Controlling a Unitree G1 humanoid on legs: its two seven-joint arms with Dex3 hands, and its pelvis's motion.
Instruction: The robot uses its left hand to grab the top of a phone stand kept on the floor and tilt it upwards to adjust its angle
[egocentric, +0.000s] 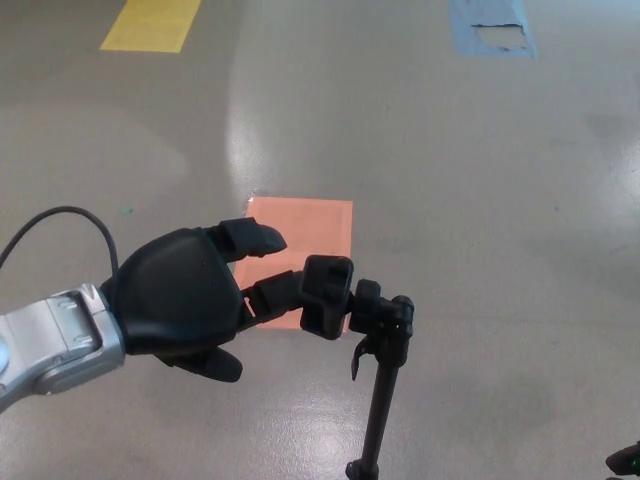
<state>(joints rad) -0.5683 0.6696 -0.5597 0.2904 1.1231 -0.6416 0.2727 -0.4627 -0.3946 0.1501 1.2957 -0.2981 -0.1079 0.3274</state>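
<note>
The black left hand (185, 300) was seen with fingers spread, one fingertip (285, 290) pressed against the clamp head of the black metal phone stand (372, 345), which was planted upright on the glossy grey floor (480, 200) beside an orange rectangular patch (305, 225).

Black phone stand (375, 330), black left hand (185, 295), orange floor patch (310, 235).

Smooth, semi-gloss black plastic shell of the left hand (185, 300), joined to a brushed silver metal forearm (50, 345). Matt black plastic clamp head of the phone stand (350, 305) on a slender, satin-finished black metal pole (378, 410). Polished grey concrete floor (480, 200) with soft glare; flat, matt orange rectangular floor patch (305, 225).
</note>
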